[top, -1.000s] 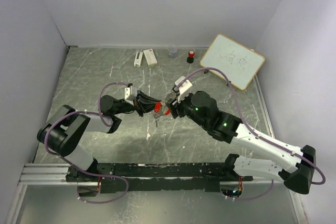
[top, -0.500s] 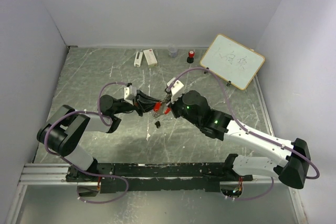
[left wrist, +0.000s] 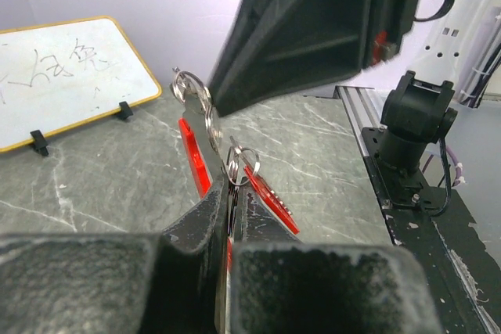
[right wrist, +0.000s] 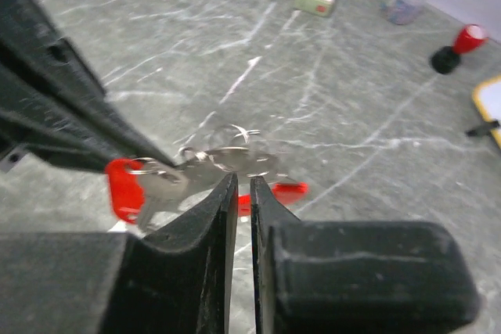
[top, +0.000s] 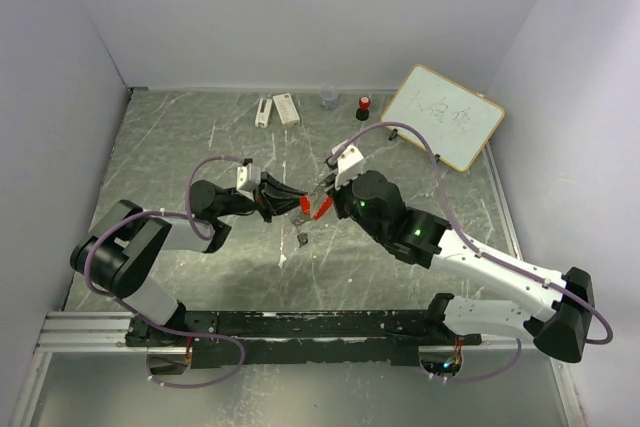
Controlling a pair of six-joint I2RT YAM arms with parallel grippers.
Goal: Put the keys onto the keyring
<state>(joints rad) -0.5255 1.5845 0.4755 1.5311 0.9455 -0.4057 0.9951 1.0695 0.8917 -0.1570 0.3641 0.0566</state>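
Observation:
My left gripper (top: 288,203) (left wrist: 232,185) is shut on the keyring (left wrist: 189,85) and holds it above the table. In the right wrist view the keyring's silver rings and curved grey piece (right wrist: 235,158) sit just past my right gripper (right wrist: 243,181). A silver key (right wrist: 160,187) with a red tag (right wrist: 124,189) hangs at the left and the red fob (right wrist: 278,192) at the right. My right gripper (top: 322,199) is shut to a thin slit with nothing visible between its fingers. Its tips are at the grey piece. The key with the black tag (top: 302,238) hangs in the air below both grippers.
A whiteboard (top: 443,115) leans at the back right. A red-capped black cylinder (top: 364,105), a small clear cup (top: 329,98) and two white boxes (top: 278,109) stand along the back wall. The arms' rail (top: 300,325) runs along the near edge.
The black-tagged key, earlier hanging under the grippers, still hangs there. My right wrist swung left and then back a little. My left gripper has kept still.

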